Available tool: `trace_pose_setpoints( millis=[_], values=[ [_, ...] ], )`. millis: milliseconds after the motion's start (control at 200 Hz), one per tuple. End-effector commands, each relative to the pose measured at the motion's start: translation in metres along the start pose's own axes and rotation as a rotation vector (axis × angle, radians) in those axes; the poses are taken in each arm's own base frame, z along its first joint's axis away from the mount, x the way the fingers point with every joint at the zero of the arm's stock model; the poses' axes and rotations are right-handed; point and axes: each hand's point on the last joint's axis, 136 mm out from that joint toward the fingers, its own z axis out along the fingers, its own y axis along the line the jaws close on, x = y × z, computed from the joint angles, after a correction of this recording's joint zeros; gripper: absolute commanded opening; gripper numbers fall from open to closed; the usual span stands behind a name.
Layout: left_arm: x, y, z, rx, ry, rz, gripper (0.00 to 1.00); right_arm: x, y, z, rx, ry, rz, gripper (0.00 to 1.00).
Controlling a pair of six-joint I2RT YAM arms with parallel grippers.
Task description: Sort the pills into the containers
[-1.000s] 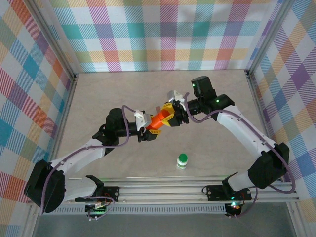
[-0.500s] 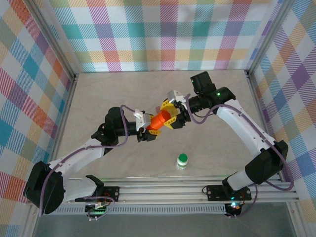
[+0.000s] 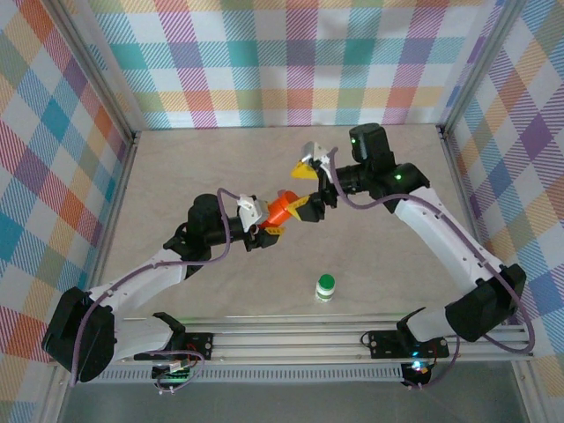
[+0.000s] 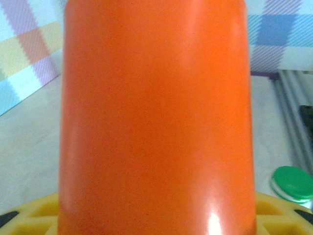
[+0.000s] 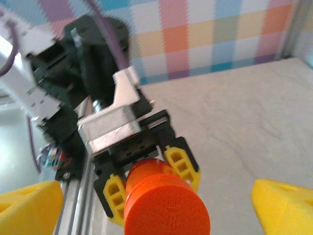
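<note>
1. The table has a pale, faintly marbled beige top, with checked panels closing its far, left and right edges.
2. A small white bottle with a green cap stands upright near the near edge, slightly right of centre.
3. A metal rail runs along the near edge.

Robot lab booth: plaid walls, aluminium rails.

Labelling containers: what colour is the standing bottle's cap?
Green cap; top external view shows it best.
</note>
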Motion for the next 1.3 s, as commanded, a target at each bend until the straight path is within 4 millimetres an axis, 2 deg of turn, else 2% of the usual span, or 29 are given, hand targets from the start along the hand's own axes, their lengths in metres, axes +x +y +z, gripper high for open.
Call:
trace_pose_setpoints(
  millis=[0, 75, 125, 215, 325, 540, 785, 1145, 1295],
  values=[
    [-0.008, 0.033, -0.004, -0.186, -0.036, 0.012, 0.00, -0.027, -0.038, -0.007, 0.207, -0.135, 0.336, 1.00],
    [-0.007, 0.045, -0.005, -0.253, -0.032, 0.008, 0.00, -0.018, -0.059, -0.004, 0.315, -0.137, 0.527, 0.98],
    [-0.006, 0.052, -0.005, -0.294, -0.030, 0.007, 0.00, -0.011, -0.066, 0.002, 0.345, -0.126, 0.614, 0.98],
    [-0.005, 0.064, -0.007, -0.364, -0.026, 0.001, 0.00, -0.001, -0.078, 0.010, 0.418, -0.110, 0.712, 0.95],
    [-0.004, 0.068, -0.006, -0.385, -0.021, -0.001, 0.00, 0.002, -0.084, 0.019, 0.469, -0.108, 0.742, 0.94],
    [-0.001, 0.070, -0.002, -0.389, -0.009, -0.002, 0.00, 0.005, -0.082, 0.042, 0.463, -0.069, 0.746, 0.94],
    [-0.003, 0.071, -0.002, -0.398, -0.023, -0.002, 0.00, 0.011, -0.084, 0.054, 0.445, -0.053, 0.772, 0.90],
    [-0.002, 0.069, 0.000, -0.388, -0.029, -0.011, 0.00, 0.012, -0.078, 0.069, 0.404, -0.056, 0.780, 0.73],
    [-0.005, 0.069, 0.000, -0.389, -0.036, -0.010, 0.00, 0.011, -0.074, 0.072, 0.378, -0.060, 0.784, 0.57]
  ],
)
